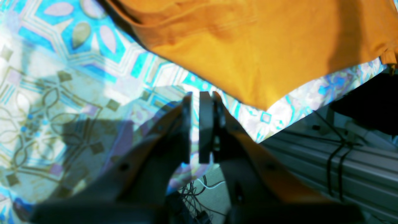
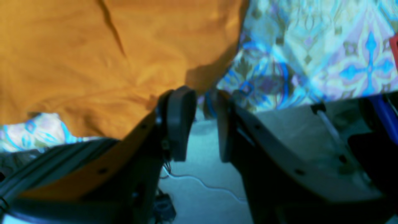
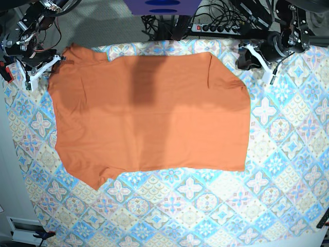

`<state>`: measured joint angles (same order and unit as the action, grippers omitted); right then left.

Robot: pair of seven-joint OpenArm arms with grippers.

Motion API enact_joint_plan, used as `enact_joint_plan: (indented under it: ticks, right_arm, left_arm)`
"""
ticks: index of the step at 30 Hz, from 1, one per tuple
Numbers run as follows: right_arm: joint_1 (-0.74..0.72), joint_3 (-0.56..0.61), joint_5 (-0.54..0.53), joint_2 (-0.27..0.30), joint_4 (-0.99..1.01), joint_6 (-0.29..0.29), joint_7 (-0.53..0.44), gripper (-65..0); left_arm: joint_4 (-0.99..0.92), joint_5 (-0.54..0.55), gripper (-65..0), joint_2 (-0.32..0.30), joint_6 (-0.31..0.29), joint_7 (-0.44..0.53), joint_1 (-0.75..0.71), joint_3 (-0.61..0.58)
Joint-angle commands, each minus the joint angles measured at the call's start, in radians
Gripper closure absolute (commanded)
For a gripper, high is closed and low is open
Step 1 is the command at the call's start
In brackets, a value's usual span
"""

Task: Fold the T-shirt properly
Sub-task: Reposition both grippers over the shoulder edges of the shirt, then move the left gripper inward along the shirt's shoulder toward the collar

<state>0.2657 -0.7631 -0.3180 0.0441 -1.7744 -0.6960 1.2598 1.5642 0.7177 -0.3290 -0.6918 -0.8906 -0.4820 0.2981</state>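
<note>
In the left wrist view, the left claw point(image 1: 199, 130) hangs with its two dark pads nearly together, only a thin slit between them and nothing held. It sits over the edge of the surface, which is covered by a patterned cloth point(image 1: 62, 93) of blue, cream and lilac tiles. The orange T-shirt point(image 1: 255, 46) lies on the cloth ahead of the claw, apart from it. Beyond the cloth edge are pale rails point(image 1: 326, 161) and a tangle of cables point(image 1: 196, 193) on the floor.

In the right wrist view, the right claw point(image 2: 202, 124) stands partly apart, with an empty gap between the pads. One corner of the T-shirt point(image 2: 93, 62) lies just ahead of the left-hand pad; whether they touch I cannot tell. The cloth point(image 2: 311, 62) shows to the right, and pale floor point(image 2: 202, 186) with a thin wire lies below.

In the base view, the T-shirt point(image 3: 149, 113) lies spread flat on the cloth point(image 3: 267, 195), its sleeves toward the left. The right claw point(image 3: 38, 69) is at the shirt's upper left corner, the left claw point(image 3: 259, 64) just beyond the upper right. A power strip point(image 3: 221, 28) and cables lie behind the surface.
</note>
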Motion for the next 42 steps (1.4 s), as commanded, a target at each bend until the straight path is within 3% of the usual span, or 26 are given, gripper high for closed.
enact_joint_plan:
  ticks: [1,21,24,29,33,35,38,42]
  right_arm:
    - [-0.001,-0.003,-0.003,0.012,0.012,-0.002,-0.002,-16.3]
    - [-0.024,0.100,-0.002,0.010,0.183,-0.002,-0.058,-16.1]
    - [-0.036,0.100,0.003,0.013,0.273,-0.002,-0.127,-16.1]
    - [-0.046,0.103,0.155,0.007,0.351,-0.002,-0.187,-16.1]
    - [-0.046,0.119,0.164,0.007,0.351,-0.002,-0.197,-15.8]
    - [-0.046,0.138,0.164,0.007,0.350,-0.002,-0.196,-11.8]
    - [-0.046,0.142,0.165,0.010,0.348,-0.002,-0.194,0.0]
    - [-0.046,0.141,0.168,0.012,0.293,-0.002,-0.194,-0.7]
  left_arm:
    - [0.015,0.015,-3.1,-0.011,-0.006,0.012,0.003,0.006]
    - [0.015,-0.020,-3.1,-0.011,-0.006,0.012,0.003,0.006]
    - [0.015,-0.020,-3.1,-0.011,-0.006,0.012,0.001,0.006]
    - [0.015,-0.020,-3.1,-0.011,-0.006,0.012,0.001,0.006]
    - [0.015,-0.020,-3.1,-0.011,-0.006,0.012,0.001,0.006]
    - [0.015,-0.020,-3.1,-0.011,-0.006,0.012,0.001,0.006]
    - [0.015,-0.020,-3.1,-0.011,-0.006,0.012,0.001,0.006]
    - [0.015,-0.020,-3.1,-0.011,-0.006,0.012,0.001,0.006]
